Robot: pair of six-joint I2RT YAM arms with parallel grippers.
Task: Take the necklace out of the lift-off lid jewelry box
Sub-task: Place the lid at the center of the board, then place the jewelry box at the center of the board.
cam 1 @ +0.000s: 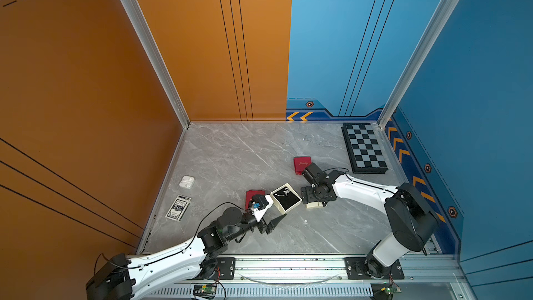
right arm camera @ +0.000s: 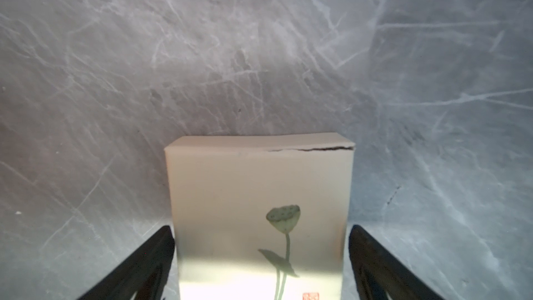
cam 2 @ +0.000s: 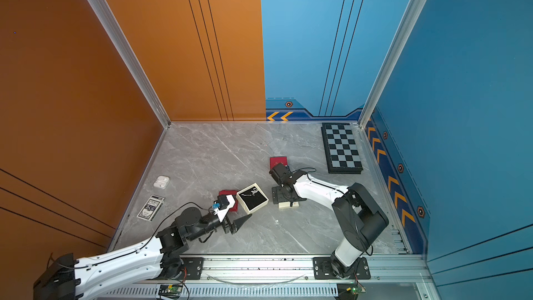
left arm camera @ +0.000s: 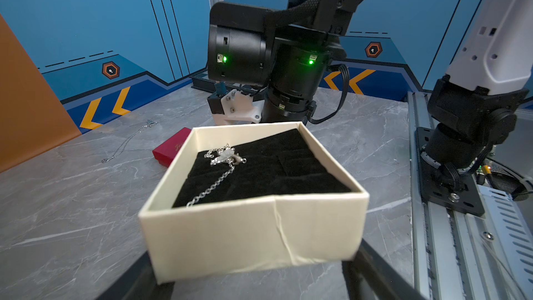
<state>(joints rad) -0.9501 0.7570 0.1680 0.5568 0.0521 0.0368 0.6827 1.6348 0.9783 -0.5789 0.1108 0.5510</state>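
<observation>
In both top views the necklace (cam 1: 284, 193) (cam 2: 250, 193) lies on black velvet (cam 1: 288, 202) in the open jewelry box (cam 1: 277, 205), with the lid (cam 1: 313, 205) on the tabletop at its 3 o'clock. Left wrist view: the left hand (left arm camera: 253, 251) appears clamped on the creased box walls, which could buckle and spill the necklace. Right wrist view: the right hand (right arm camera: 261, 229) stands parted around the lid, close enough to drag it along.
</observation>
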